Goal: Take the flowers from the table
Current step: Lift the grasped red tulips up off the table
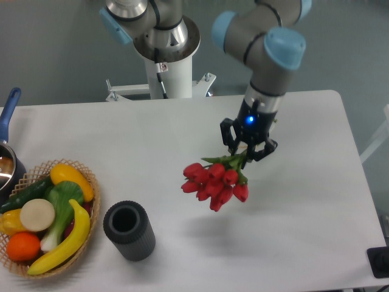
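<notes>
UR5e gripper (pixel 247 150) clamped on stems of red tulip flowers (pixel 214 181), bunch lifted above white table (pixel 304 201), shadow beneath, dark cylinder (pixel 128 231) and produce basket (pixel 91 188) at left

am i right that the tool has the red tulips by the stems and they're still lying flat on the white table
Not quite. The tool does grip the flowers by the stems, but the camera view shows the bunch hanging in the air, clear of the table, with its shadow cast on the white surface below the blooms.
</notes>
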Robot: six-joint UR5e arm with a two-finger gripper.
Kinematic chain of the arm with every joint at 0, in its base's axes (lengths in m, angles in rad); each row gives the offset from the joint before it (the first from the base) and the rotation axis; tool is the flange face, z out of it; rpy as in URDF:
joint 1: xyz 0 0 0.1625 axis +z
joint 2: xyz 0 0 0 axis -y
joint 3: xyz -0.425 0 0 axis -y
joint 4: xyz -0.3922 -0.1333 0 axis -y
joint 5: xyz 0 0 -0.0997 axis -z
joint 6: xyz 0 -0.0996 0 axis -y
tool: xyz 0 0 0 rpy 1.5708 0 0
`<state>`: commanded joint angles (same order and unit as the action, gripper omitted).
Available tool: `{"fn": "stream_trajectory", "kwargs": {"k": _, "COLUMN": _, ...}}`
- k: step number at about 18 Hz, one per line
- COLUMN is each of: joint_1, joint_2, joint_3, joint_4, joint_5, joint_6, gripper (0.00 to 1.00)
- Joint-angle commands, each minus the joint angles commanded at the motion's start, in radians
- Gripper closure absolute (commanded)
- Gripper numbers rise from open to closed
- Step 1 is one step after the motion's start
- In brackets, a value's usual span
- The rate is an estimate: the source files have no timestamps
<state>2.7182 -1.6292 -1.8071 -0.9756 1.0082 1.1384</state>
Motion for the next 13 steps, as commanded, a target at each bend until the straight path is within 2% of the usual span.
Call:
{"fn": "stream_trajectory", "kwargs": {"k": 5, "joint_1": -0.012, "joint_2": 0.022, "joint_3": 0.084, "joint_4": 0.008, "joint_5": -0.196, "joint_6": -0.098, "gripper": 0.64}}
{"fn": "stream_trajectory", "kwargs": {"k": 8, "joint_1": -0.017, "joint_2": 0.019, "joint_3": 0.092, "joint_4": 0.054, "joint_5": -0.344, "joint_6": -0.114, "gripper": 0.64}}
{"fn": "stream_trajectory", "kwargs": {"k": 10, "joint_1": -0.012, "joint_2": 0.009, "joint_3": 0.092, "joint_4": 0.063, "joint_5": -0.422, "joint_6": -0.114, "gripper": 0.64}}
{"fn": "stream_trajectory", "kwargs": {"k": 13, "joint_1": -0.012, "joint_2": -0.003, "joint_3": 0.095, "joint_4": 0.064, "joint_5": -0.471, "joint_6": -0.115, "gripper": 0.64}}
